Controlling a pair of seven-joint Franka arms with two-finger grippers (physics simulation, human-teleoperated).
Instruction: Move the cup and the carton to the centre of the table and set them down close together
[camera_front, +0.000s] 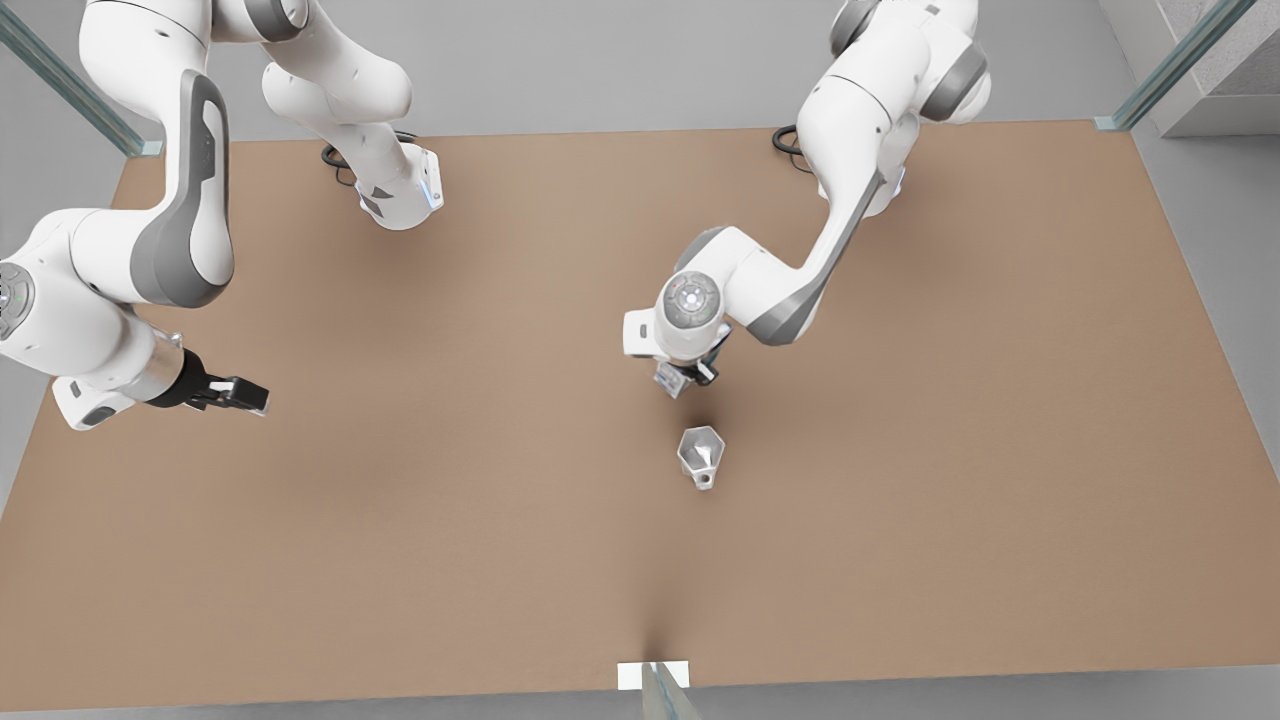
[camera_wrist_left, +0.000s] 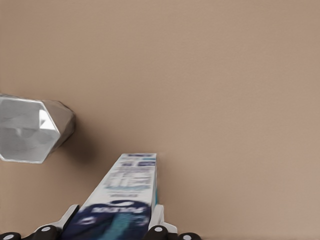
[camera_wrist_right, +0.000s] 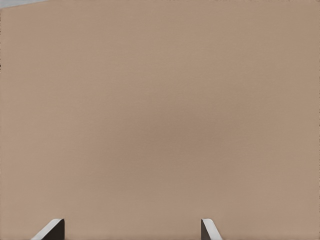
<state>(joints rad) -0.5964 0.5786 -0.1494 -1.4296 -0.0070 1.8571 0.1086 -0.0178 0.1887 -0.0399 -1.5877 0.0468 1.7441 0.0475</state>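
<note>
The pale faceted cup (camera_front: 700, 452) stands upright near the middle of the light brown table (camera_front: 450, 520), its little handle toward the front edge. Just behind it hangs my left gripper (camera_front: 682, 380), shut on the carton. In the left wrist view the carton (camera_wrist_left: 127, 187), white and light blue with a dark blue lettered band, sits between the fingers (camera_wrist_left: 159, 222), and the cup (camera_wrist_left: 32, 129) lies a short way off. My right gripper (camera_front: 240, 395) is open near the front view's left edge. Its fingertips (camera_wrist_right: 52, 231) frame bare tabletop.
Both arm bases stand along the table's far edge, with dark cables (camera_front: 335, 157) beside them. A small white marker (camera_front: 653, 675) sits at the middle of the front edge. Glass posts (camera_front: 1160, 80) rise at the far corners.
</note>
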